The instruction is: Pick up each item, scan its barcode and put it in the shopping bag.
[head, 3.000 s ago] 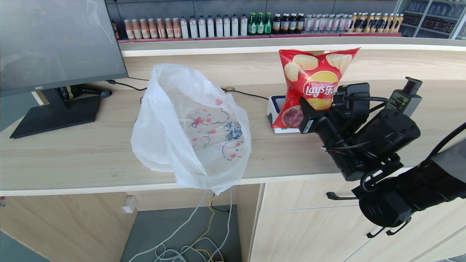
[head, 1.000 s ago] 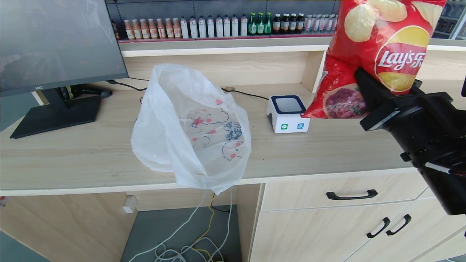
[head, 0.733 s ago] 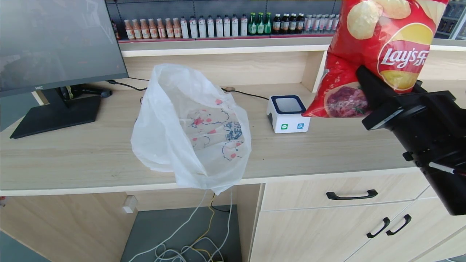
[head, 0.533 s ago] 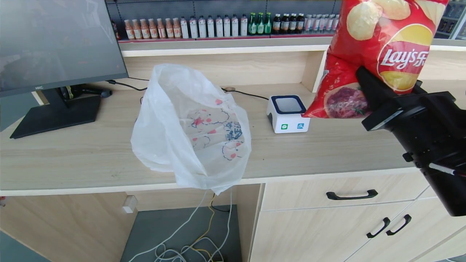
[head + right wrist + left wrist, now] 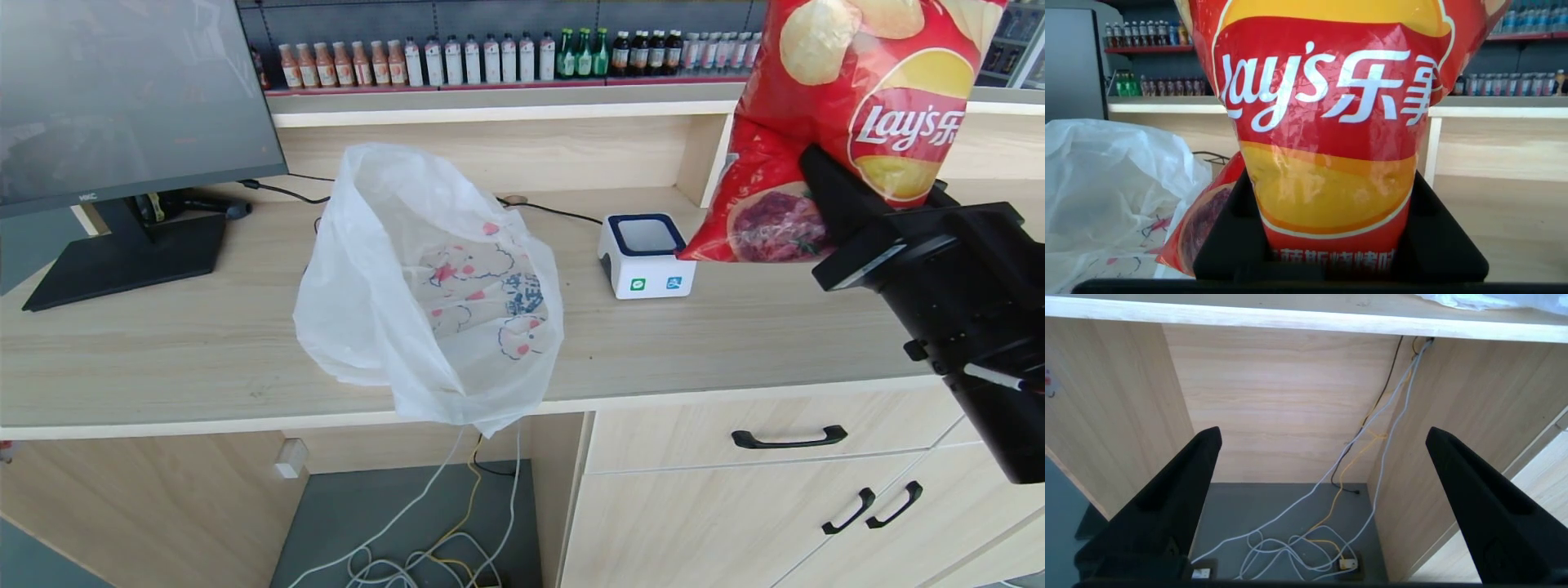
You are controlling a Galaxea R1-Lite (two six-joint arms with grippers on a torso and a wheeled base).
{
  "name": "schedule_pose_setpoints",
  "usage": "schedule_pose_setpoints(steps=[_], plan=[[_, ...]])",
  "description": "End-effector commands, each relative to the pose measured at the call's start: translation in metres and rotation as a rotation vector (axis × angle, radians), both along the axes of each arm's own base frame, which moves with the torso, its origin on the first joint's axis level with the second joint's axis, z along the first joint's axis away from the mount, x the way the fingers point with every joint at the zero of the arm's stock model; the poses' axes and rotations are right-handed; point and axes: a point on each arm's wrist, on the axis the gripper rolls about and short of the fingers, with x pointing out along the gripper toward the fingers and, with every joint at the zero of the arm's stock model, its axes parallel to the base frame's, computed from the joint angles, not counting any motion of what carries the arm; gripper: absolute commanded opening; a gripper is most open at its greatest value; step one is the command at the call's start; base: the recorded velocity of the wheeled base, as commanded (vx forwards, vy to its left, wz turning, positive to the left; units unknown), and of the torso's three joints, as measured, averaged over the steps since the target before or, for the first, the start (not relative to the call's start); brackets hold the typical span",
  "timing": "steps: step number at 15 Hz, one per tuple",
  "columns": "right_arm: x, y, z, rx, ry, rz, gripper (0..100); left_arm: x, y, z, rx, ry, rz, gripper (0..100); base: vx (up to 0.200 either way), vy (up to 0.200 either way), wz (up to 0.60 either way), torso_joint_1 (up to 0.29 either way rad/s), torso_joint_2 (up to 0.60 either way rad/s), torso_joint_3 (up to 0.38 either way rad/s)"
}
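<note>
Your right gripper (image 5: 826, 192) is clamped on a red bag of potato chips (image 5: 857, 90). It holds the bag upright and raised above the right end of the pale wooden counter (image 5: 163, 351). From the right wrist view, its black fingers (image 5: 1221, 237) press against both sides of the bag's lower half, with the bag standing tall between them.

The bag's lower left corner hangs close to a small white barcode scanner (image 5: 645, 257), which sits on the counter with its dark window facing up. The corner seems to be just right of the scanner and above it, though the height is hard to judge from this angle.

Left of the scanner, near the middle of the counter, the white plastic shopping bag (image 5: 424, 286) stands crumpled. Its bottom droops over the near edge. A dark monitor (image 5: 122, 90) on a black stand fills the far left. A shelf of bottles (image 5: 571, 53) runs along the far wall.

Your left gripper (image 5: 1323, 437) is at about the height of the counter top, just off its near edge. Its jaws are spread wide with nothing between them. Beyond it are a wooden panel and loose cables (image 5: 1315, 539) on a grey floor.
</note>
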Motion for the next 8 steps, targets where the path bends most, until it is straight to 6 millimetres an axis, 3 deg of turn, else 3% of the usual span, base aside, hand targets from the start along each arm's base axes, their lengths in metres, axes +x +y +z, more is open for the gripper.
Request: schedule_pose_setpoints(steps=[1,8], plan=[[0.0008,0.0006,-0.0025,-0.006,0.008,0.000,0,0.0000,0.0000,0.0000,0.000,0.000,0.000,100,0.200,0.200,0.00,0.002,0.00,0.002],[0.0021,0.0028,-0.0083,-0.010,0.032,0.011,0,0.0000,0.0000,0.0000,-0.003,0.000,0.000,100,0.200,0.200,0.00,0.003,0.00,0.002]])
